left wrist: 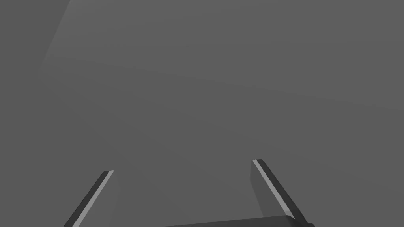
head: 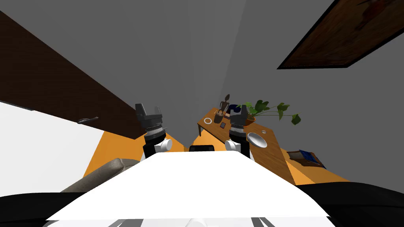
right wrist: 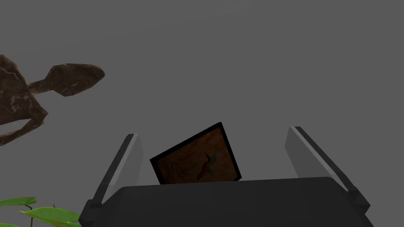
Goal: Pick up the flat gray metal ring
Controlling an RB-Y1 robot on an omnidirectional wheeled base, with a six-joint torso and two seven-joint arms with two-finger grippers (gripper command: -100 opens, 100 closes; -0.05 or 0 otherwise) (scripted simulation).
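A flat pale ring (head: 207, 120) lies on the far left end of the wooden table (head: 272, 157). My right gripper (head: 238, 113) hangs over the table's middle, to the right of the ring, and stands open (right wrist: 213, 132) with nothing between its fingers. Near it are a brown figurine (right wrist: 23, 102) and green leaves (right wrist: 47, 214). My left gripper (head: 149, 108) is raised left of the table, away from the ring. It is open and empty (left wrist: 182, 166).
On the table stand a brown figurine (head: 225, 103), a potted plant (head: 268, 110), a white bowl (head: 257, 140) and a small ring-like item (head: 263, 132). A long dark brown panel with a handle (head: 87, 120) runs at the left. Books (head: 305, 157) lie on the orange floor.
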